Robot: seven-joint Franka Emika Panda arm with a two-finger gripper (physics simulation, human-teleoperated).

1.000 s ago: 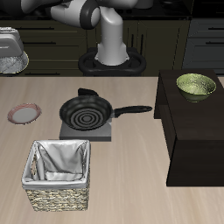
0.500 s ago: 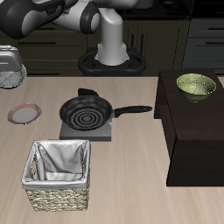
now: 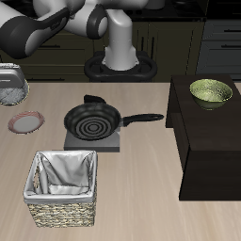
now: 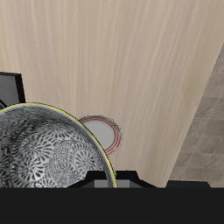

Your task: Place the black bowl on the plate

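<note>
Nearest the table's front edge stands a woven wicker basket (image 3: pixel 63 191) lined with pale cloth. Just behind it a black ridged frying pan (image 3: pixel 92 120) rests on a small grey square stove block (image 3: pixel 94 140), its handle pointing toward a dark, low cabinet-like block (image 3: pixel 209 141). On that block sits an olive-green patterned bowl (image 3: pixel 211 92).

Off to the side of the pan, lying flat on the light wooden table (image 3: pixel 141 188), is the small round plate with a pinkish-red rim and pale grey centre (image 3: pixel 25 122). Above and slightly behind it, at the picture's very edge, hangs the small round black bowl with a mottled grey-silver inside (image 3: pixel 10 86), tilted and partly cut off, so its full outline cannot be made out. It is clear of the table and of the plate.

From the gripper's own camera the bowl (image 4: pixel 48 149) fills much of the frame, its patterned inside and thin rim close up, and it hides part of the plate (image 4: pixel 107 133) beneath it; only an arc of the red rim and some grey centre show. The two-finger gripper (image 4: pixel 105 182) appears only as a dark mass with a small grey pad at the bowl's rim; it seems clamped on that rim, though the fingers themselves are hard to see. Farthest back, the white and grey robot arm (image 3: pixel 66 21) bends over from its base (image 3: pixel 120 64).
</note>
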